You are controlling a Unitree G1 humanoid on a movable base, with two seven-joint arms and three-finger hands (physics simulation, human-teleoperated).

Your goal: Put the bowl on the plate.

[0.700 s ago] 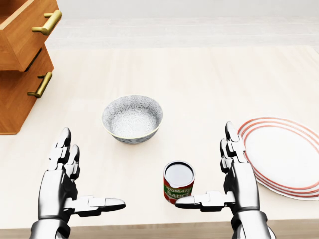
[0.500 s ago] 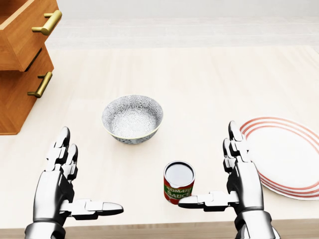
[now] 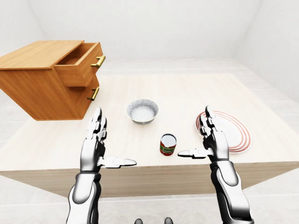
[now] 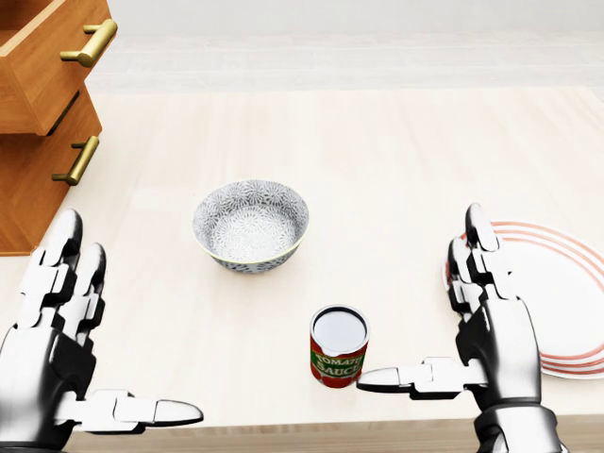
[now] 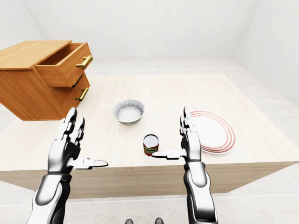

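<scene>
A grey patterned bowl (image 4: 251,225) stands upright and empty on the light wooden table, left of centre in the head view. The white plate (image 4: 559,294) with red rim rings lies at the right edge. My left hand (image 4: 111,332) hovers open at the bottom left, below and left of the bowl, with its thumb pointing inward. My right hand (image 4: 427,307) is open too, and its fingers (image 4: 477,247) cover the plate's left rim. Neither hand holds or touches anything.
A tomato sauce can (image 4: 339,346) stands between my hands, below the bowl and close to my right thumb. A wooden drawer cabinet (image 3: 51,79) with its top drawer pulled out sits at the table's left. The table's near edge (image 3: 154,170) runs just under my hands.
</scene>
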